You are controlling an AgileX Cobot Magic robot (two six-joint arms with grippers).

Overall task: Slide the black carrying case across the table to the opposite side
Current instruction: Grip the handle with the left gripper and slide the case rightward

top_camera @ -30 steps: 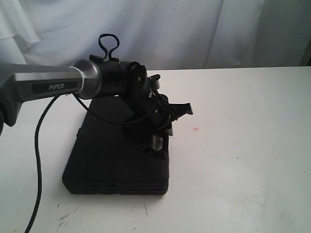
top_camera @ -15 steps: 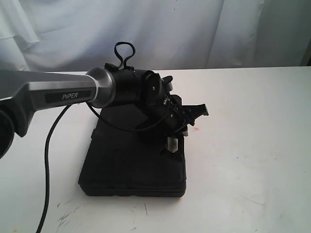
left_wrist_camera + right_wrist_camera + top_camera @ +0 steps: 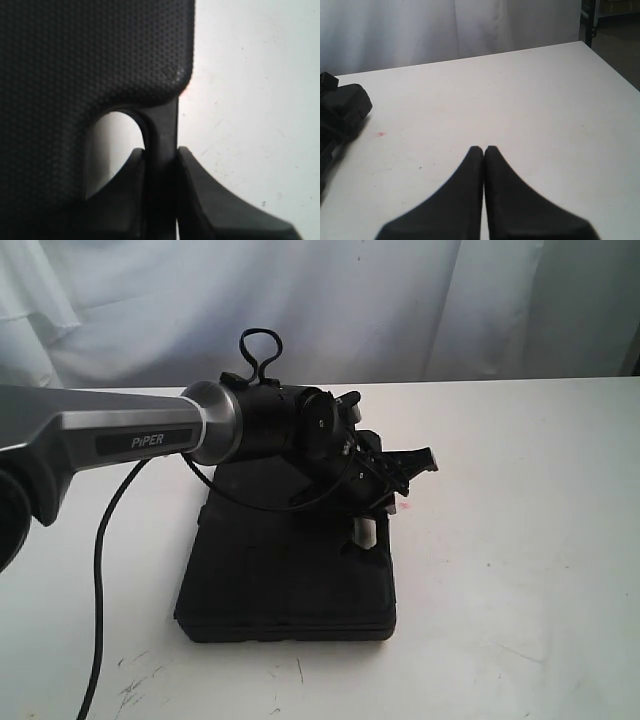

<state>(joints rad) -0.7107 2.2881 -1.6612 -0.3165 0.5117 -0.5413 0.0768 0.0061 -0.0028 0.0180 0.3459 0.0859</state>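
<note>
The black carrying case [image 3: 285, 580] lies flat on the white table [image 3: 520, 500], left of centre. My left gripper [image 3: 365, 530] reaches down over the case's right edge. In the left wrist view, the case's textured lid [image 3: 90, 55] fills most of the picture, and the left gripper [image 3: 161, 150] is shut on the case's thin handle bar [image 3: 162, 122]. My right gripper [image 3: 483, 148] shows only in its own wrist view. It hangs shut and empty over bare table [image 3: 530, 90], well apart from the case.
The left arm's black cable [image 3: 100, 570] trails over the table to the case's left. Dark scuff marks [image 3: 135, 685] lie near the front edge. A small pink spot [image 3: 381, 134] sits beside the case. A white curtain [image 3: 400, 300] hangs behind; the table's side edge [image 3: 612, 67] drops to dark floor.
The left gripper and the case in its hold have slid to the right across the table, most of it in the first half second. The case now lies close to the pink spot.
</note>
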